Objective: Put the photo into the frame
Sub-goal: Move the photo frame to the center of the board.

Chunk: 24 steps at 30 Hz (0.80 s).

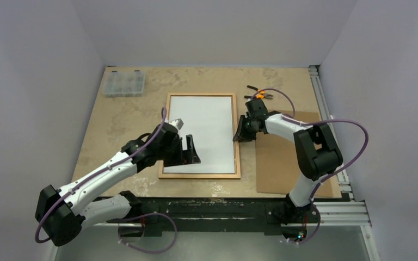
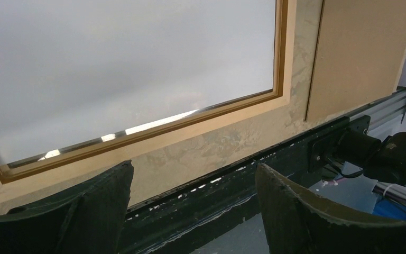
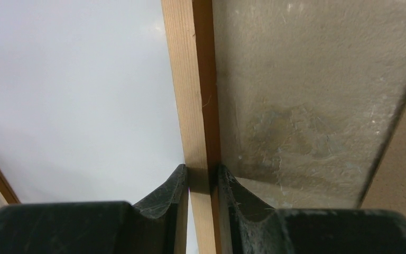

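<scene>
The frame (image 1: pixel 198 175) of light wood lies flat in the middle of the table. The photo (image 1: pixel 201 133) lies inside it with its plain white back up. My right gripper (image 1: pixel 243 132) is shut on the frame's right moulding; in the right wrist view its fingers (image 3: pixel 175 182) pinch the wooden strip (image 3: pixel 193 79) from both sides, next to the white photo (image 3: pixel 74 79). My left gripper (image 1: pixel 189 151) is open and empty over the frame's near left part. In the left wrist view (image 2: pixel 194 168) it hovers past the frame's near edge (image 2: pixel 153 135), with the photo (image 2: pixel 127 69) beyond.
A brown hardboard backing panel (image 1: pixel 283 163) lies right of the frame and shows in the left wrist view (image 2: pixel 359 53). A clear parts box (image 1: pixel 123 83) sits at the back left. Orange-handled pliers (image 1: pixel 260 93) lie behind the right gripper. A black rail (image 1: pixel 223 209) runs along the table's near edge.
</scene>
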{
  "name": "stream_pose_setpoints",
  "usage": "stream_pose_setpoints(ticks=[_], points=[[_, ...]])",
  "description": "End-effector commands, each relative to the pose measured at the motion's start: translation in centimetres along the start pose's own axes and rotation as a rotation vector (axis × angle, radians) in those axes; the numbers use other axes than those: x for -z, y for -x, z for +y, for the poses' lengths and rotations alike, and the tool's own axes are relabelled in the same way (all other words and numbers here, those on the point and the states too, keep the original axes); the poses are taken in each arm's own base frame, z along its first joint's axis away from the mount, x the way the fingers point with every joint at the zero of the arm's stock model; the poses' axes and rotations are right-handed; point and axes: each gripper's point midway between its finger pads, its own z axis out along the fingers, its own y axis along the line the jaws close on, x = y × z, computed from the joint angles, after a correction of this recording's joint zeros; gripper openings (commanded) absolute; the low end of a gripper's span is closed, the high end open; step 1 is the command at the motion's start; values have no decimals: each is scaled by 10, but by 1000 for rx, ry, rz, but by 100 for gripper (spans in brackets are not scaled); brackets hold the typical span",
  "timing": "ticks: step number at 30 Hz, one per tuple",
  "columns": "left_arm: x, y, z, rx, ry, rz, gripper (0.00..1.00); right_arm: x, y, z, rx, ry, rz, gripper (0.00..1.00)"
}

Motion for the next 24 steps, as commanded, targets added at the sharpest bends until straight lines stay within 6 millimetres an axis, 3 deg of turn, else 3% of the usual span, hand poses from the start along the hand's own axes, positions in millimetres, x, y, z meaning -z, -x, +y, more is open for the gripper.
stream_pose_setpoints(ticks=[1, 14, 21, 22, 24], points=[[-3, -1, -5, 1, -27, 4, 83, -13, 16, -2, -33, -48, -31, 0], [-5, -4, -4, -5, -19, 18, 83, -30, 49, 12, 11, -50, -57, 0], [-5, -5, -4, -5, -18, 23, 83, -22, 55, 17, 19, -43, -66, 3], [-4, -5, -4, -5, -21, 22, 83, -19, 55, 18, 22, -41, -67, 4], [-4, -6, -5, -11, -23, 20, 84, -12, 55, 20, 28, -35, -76, 19]])
